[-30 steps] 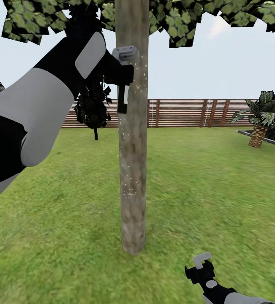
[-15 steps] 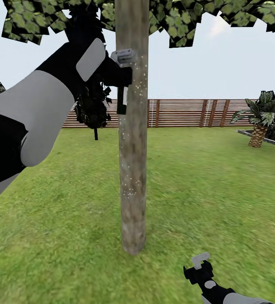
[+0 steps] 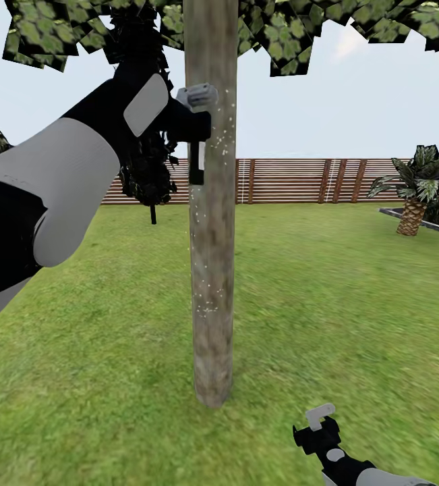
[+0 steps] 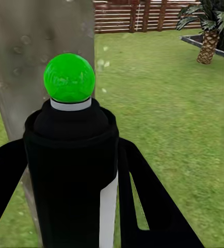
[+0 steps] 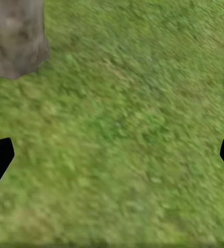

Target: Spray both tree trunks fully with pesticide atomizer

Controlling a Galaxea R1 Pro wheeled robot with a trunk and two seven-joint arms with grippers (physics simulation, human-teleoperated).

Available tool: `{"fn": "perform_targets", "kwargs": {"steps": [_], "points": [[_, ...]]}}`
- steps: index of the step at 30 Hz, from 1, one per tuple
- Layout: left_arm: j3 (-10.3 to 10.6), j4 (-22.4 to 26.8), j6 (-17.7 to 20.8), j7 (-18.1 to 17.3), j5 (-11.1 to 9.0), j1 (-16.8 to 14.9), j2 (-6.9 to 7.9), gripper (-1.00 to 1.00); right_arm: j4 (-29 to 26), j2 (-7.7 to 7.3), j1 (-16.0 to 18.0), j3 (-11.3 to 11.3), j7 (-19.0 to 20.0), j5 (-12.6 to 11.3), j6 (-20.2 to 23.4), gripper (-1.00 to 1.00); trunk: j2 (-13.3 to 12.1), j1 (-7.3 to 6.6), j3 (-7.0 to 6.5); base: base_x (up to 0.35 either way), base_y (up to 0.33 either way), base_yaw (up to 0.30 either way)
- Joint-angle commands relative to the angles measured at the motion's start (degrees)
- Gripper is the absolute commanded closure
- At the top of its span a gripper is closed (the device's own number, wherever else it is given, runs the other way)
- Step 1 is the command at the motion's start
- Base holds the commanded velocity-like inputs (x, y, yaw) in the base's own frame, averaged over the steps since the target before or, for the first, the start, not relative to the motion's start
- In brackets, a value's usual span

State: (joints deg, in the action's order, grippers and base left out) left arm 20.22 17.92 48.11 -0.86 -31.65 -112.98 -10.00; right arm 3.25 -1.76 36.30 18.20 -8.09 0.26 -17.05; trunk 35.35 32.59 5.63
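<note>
The tree trunk (image 3: 210, 270) rises grey-brown in the middle of the head view, with the canopy above it. White pesticide specks (image 3: 223, 129) dot the bark near the top, and more lie lower at mid-height (image 3: 206, 307). My left gripper (image 3: 193, 128) is raised against the trunk's left side, shut on the pesticide atomizer (image 3: 196, 152); the gripper's pale grey camera mount shows in front of the bark. In the left wrist view the dark bottle (image 4: 70, 170) with its green dot (image 4: 69, 77) sits between black fingers (image 4: 153, 206), the trunk (image 4: 34, 46) just beyond. My right gripper (image 3: 317, 424) hangs low and open over grass (image 5: 112, 160).
A brown slat fence (image 3: 300, 181) closes the lawn at the back. A short palm (image 3: 418, 185) and a raised bed edge (image 3: 421, 221) stand at the right. A dark narrow shrub (image 3: 148, 175) stands behind my left arm. The trunk's base (image 5: 14, 44) appears in the right wrist view.
My left gripper has slid the atomizer slightly down along the trunk. The right gripper has edged a little to the left.
</note>
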Motion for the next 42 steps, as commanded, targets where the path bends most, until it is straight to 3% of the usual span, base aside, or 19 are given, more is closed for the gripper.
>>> {"fn": "perform_targets", "kwargs": {"steps": [1, 5, 20, 28, 37, 42], "points": [[0.0, 0.0, -1.6, -0.1, 0.0, 0.0, 0.00, 1.00, 0.0, 0.00, 0.0, 0.0, 0.0, 0.0, 0.0, -1.00, 0.0, 0.00, 0.00, 0.000, 0.000, 0.000], [0.0, -0.1, -5.4, -0.3, 0.0, 0.2, 0.00, 1.00, 0.0, 0.00, 0.0, 0.0, 0.0, 0.0, 0.0, -1.00, 0.0, 0.00, 0.00, 0.000, 0.000, 0.000], [0.0, -0.1, -6.1, -0.3, 0.0, 1.5, 0.00, 1.00, 0.0, 0.00, 0.0, 0.0, 0.0, 0.0, 0.0, -1.00, 0.0, 0.00, 0.00, -0.150, 0.021, 0.000], [-0.1, -11.2, -15.3, -0.4, 0.1, 2.8, 0.00, 1.00, 0.0, 0.00, 0.0, 0.0, 0.0, 0.0, 0.0, -1.00, 0.0, 0.00, 0.00, -0.002, 0.000, 0.000], [-0.3, -14.3, -20.2, -0.2, 0.1, 2.8, 0.00, 1.00, 0.0, 0.00, 0.0, 0.0, 0.0, 0.0, 0.0, -1.00, 0.0, 0.00, 0.00, 0.000, 0.000, 0.000], [-0.2, -14.6, -20.6, -0.8, 0.1, 3.0, 0.00, 1.00, 0.0, 0.00, 0.0, 0.0, 0.0, 0.0, 0.0, -1.00, 0.0, 0.00, 0.00, 0.000, 0.000, 0.000]]}}
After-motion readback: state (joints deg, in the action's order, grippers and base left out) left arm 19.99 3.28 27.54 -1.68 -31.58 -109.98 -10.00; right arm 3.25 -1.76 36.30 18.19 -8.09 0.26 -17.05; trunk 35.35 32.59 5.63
